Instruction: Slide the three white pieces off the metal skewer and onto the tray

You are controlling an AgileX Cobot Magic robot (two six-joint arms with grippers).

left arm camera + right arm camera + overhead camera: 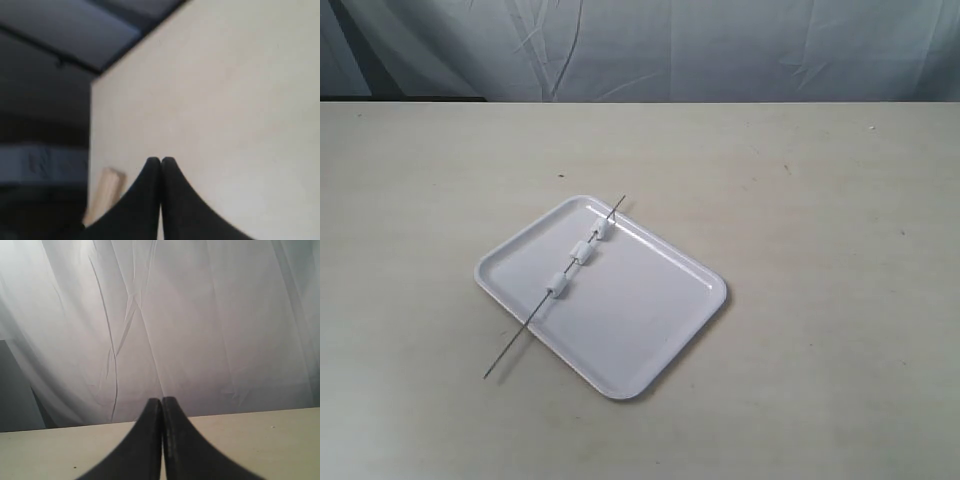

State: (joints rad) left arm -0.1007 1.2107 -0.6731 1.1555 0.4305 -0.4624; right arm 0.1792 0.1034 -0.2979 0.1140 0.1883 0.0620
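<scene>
The white tray (640, 330) lies at an angle in the middle of the table. Across its left part rests the thin metal skewer (510, 350), one end sticking out over the table. Three white pieces are threaded on it: one near the far rim (601, 229), one in the middle (583, 253), one nearer the front (558, 285). Neither arm appears in the exterior view. My left gripper (160, 160) is shut with nothing in it, above bare table. My right gripper (162, 400) is also shut and empty, facing the backdrop.
A white cloth backdrop (720, 50) hangs behind the table. The left wrist view shows the table's edge (91, 130), with a pale wooden piece (102, 195) beside it and dark space beyond.
</scene>
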